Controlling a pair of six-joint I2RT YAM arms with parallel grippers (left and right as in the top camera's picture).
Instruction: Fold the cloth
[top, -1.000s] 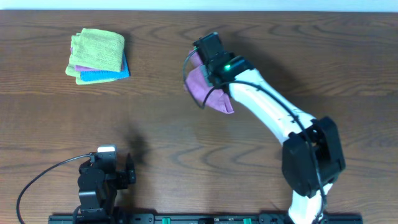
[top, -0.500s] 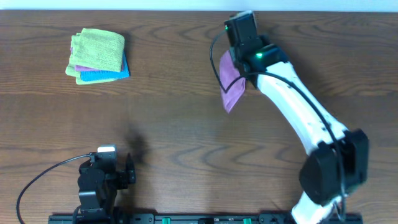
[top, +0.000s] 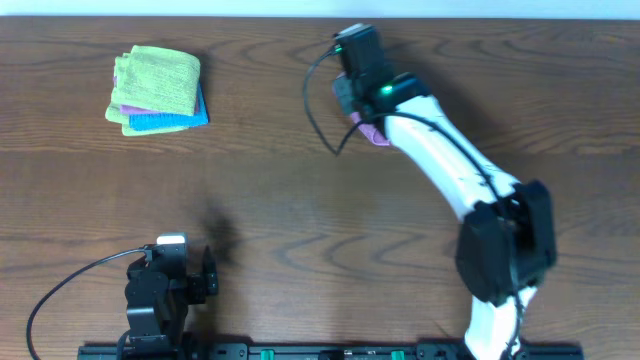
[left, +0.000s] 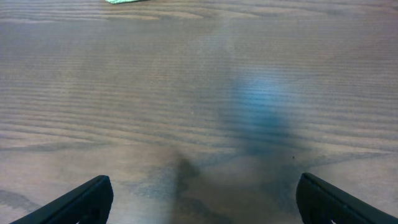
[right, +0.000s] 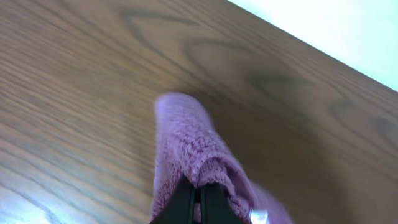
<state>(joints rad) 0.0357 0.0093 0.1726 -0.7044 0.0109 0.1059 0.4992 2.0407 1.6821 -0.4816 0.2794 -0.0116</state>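
Observation:
The purple cloth (right: 186, 152) hangs from my right gripper (right: 199, 193), which is shut on its edge; a small white tag (right: 256, 216) shows at the lower right. From overhead only a small purple bit of the cloth (top: 372, 132) shows under the right arm, near the table's far edge at centre right; the right gripper (top: 352, 95) itself shows at the end of the arm. My left gripper (left: 202, 196) is open and empty above bare wood, at the near left in the overhead view (top: 170, 275).
A stack of folded cloths, lime-green (top: 158, 80) on top with a bright blue one (top: 170, 120) under it, lies at the far left. The table's far edge (right: 323, 56) runs close behind the held cloth.
My right arm swung the cloth right and toward the far edge, then back left a little. The cloth, spread wider a second ago, is now bunched under the wrist. The left arm has not moved.

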